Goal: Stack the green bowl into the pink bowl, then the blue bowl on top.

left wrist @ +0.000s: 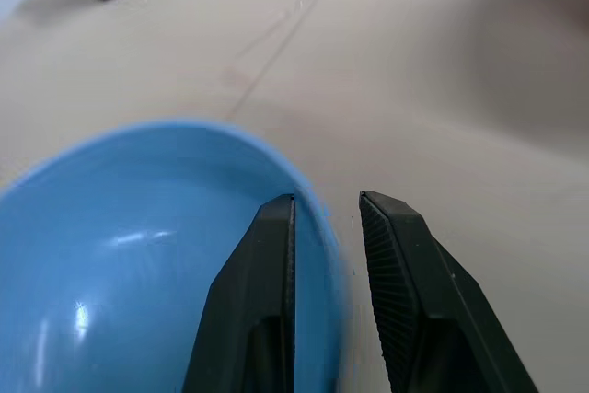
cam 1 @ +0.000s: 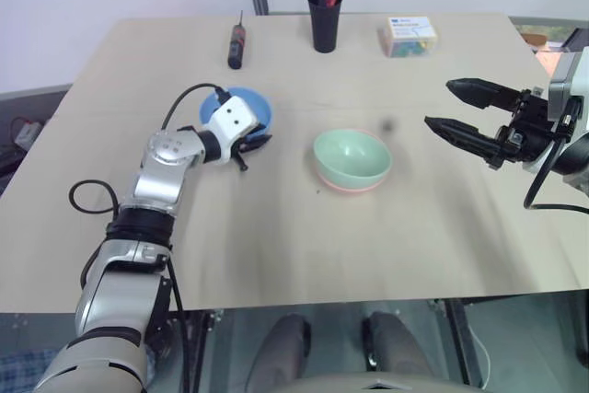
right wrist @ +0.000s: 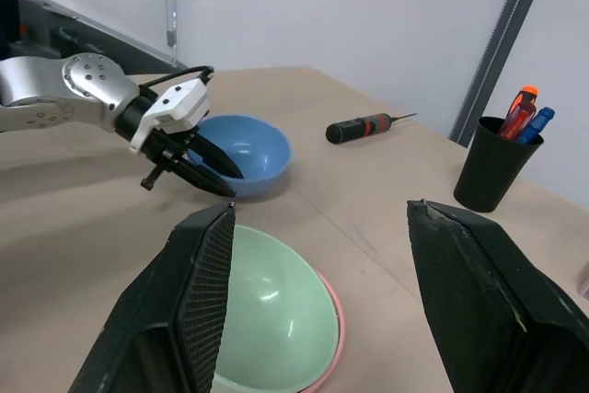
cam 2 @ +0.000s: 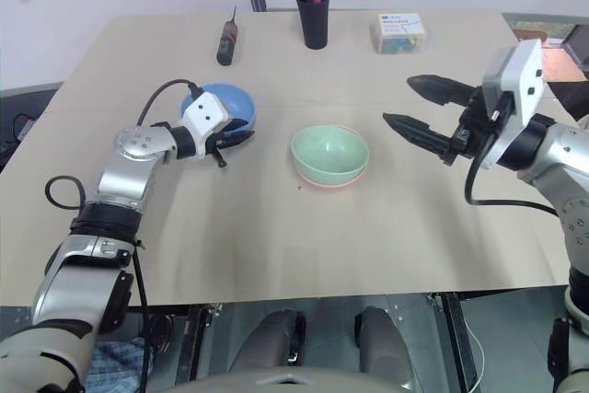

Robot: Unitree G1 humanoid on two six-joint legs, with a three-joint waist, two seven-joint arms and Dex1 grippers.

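Note:
The green bowl [cam 1: 352, 156] sits nested inside the pink bowl [cam 1: 348, 189] at the middle of the table; only the pink rim shows beneath it. To the left, a little farther back, is the blue bowl [cam 1: 247, 106]. My left gripper [cam 1: 255, 142] is partly open around its near right rim, with one finger [left wrist: 267, 264] inside the bowl and the other outside. My right gripper [cam 1: 440, 105] hovers open and empty above the table, right of the stacked bowls and pointing toward them.
Along the table's far edge stand a black cup of pens [cam 1: 324, 20], a black and red screwdriver [cam 1: 236, 43] and a small clear box [cam 1: 408, 36]. A black cable [cam 1: 184, 98] loops from my left wrist.

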